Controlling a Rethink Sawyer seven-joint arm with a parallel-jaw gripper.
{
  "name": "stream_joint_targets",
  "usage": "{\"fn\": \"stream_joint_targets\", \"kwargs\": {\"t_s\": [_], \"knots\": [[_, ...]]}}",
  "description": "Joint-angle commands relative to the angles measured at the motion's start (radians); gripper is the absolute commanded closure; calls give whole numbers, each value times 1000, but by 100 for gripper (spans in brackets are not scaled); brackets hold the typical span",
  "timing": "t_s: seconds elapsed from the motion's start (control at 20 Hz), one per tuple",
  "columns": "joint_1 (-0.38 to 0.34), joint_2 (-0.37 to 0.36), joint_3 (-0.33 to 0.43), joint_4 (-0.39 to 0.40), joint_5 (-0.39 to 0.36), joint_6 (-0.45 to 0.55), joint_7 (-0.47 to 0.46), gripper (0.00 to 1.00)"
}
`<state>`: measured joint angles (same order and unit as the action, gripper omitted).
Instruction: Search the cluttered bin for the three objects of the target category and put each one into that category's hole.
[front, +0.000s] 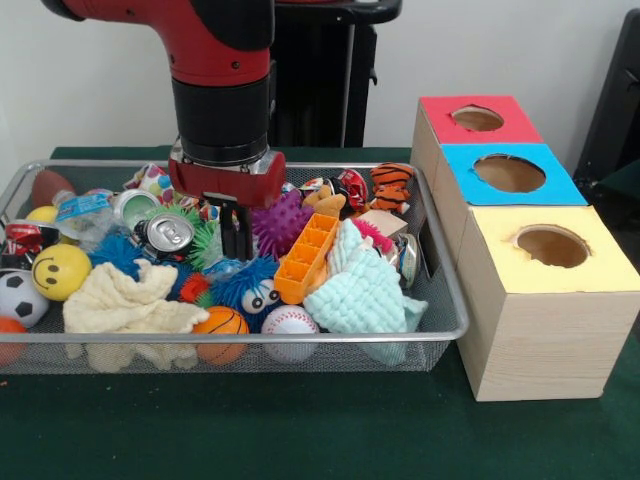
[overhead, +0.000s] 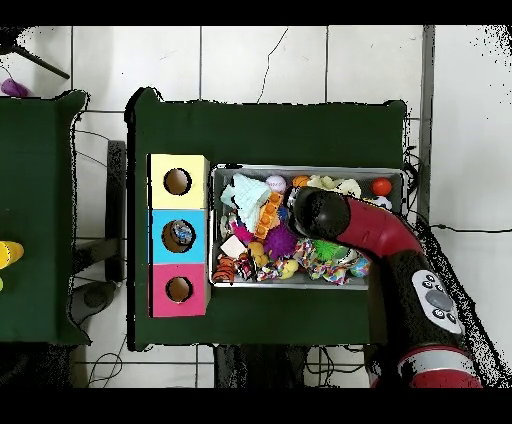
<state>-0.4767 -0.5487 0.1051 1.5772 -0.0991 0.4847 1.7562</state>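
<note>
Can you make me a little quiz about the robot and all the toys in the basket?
1. True or false: the tool hangs over the bin.
2. The box with the hole in its red top stands: A) nearest the robot, B) in the middle, C) nearest the camera in the front view?
3. What colour is the smiley ball?

Key: 1 true. 2 A. 3 yellow.
</note>
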Motion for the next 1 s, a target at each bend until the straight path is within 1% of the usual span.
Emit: {"fn": "stream_joint_targets", "kwargs": {"t_s": [0.05, 0.35, 0.4, 0.55, 0.75, 1.0], "knots": [[-2, 36, 73, -38, -31, 154, -42, 100], [3, 22, 67, -21, -36, 143, -24, 100], [-3, 19, 74, -10, -40, 117, -27, 0], [2, 18, 69, -14, -45, 109, -25, 0], [6, 25, 65, -29, -44, 129, -27, 0], [9, 29, 55, -27, -43, 127, -15, 0]]}}
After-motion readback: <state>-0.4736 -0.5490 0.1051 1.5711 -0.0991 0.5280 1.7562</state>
